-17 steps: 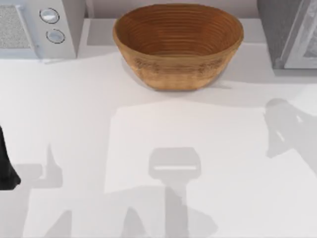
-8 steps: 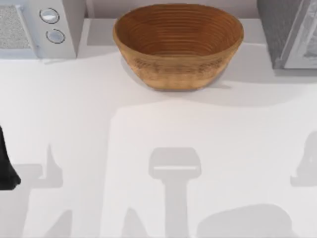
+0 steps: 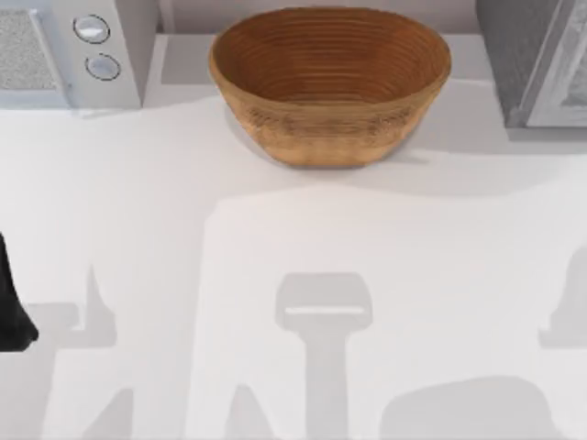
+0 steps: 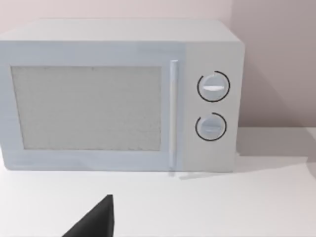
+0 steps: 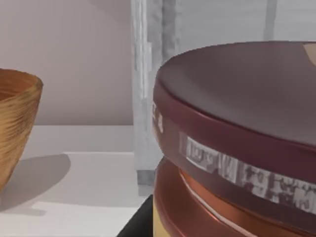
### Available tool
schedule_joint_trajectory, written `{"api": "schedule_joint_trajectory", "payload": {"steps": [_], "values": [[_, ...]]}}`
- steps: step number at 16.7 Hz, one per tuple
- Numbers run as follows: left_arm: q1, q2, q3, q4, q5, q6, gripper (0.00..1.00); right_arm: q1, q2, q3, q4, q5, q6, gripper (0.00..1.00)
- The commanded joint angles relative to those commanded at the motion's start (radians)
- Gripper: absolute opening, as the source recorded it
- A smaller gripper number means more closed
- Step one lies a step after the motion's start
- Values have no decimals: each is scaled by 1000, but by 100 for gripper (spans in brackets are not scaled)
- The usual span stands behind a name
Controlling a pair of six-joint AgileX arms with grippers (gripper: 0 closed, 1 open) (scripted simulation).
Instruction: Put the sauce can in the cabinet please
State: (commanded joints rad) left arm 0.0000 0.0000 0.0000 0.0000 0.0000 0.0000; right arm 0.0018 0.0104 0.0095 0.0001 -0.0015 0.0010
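The sauce can point(image 5: 237, 148) looms very close in the right wrist view, tilted, with its dark maroon lid above an orange band. My right gripper is shut on it, and one dark fingertip point(image 5: 140, 223) shows beside the can's lower edge. Behind the can stands the cabinet point(image 5: 148, 98), which also sits at the table's back right corner in the top view point(image 3: 527, 55). Its pale framed door panel point(image 3: 564, 82) is at the frame edge. My left arm point(image 3: 13, 302) stays parked at the table's left edge.
A woven brown basket point(image 3: 330, 82) stands at the back middle and shows again beside the cabinet point(image 5: 15, 123). A white microwave with two round knobs point(image 3: 73, 55) fills the back left corner point(image 4: 118, 94). Arm shadows lie on the white tabletop point(image 3: 293, 247).
The right arm's shadow slid from the right middle of the table toward the front right edge. The left arm, basket, microwave and cabinet have not moved.
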Motion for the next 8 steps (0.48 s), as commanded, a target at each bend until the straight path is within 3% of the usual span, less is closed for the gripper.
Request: {"api": "schedule_joint_trajectory", "payload": {"steps": [4,8], "values": [[0,0,0,0,0,0,100,18,96,134,-33,16,0,0],[0,0,0,0,0,0,100,40,274,396,-98,43,1,0]]}}
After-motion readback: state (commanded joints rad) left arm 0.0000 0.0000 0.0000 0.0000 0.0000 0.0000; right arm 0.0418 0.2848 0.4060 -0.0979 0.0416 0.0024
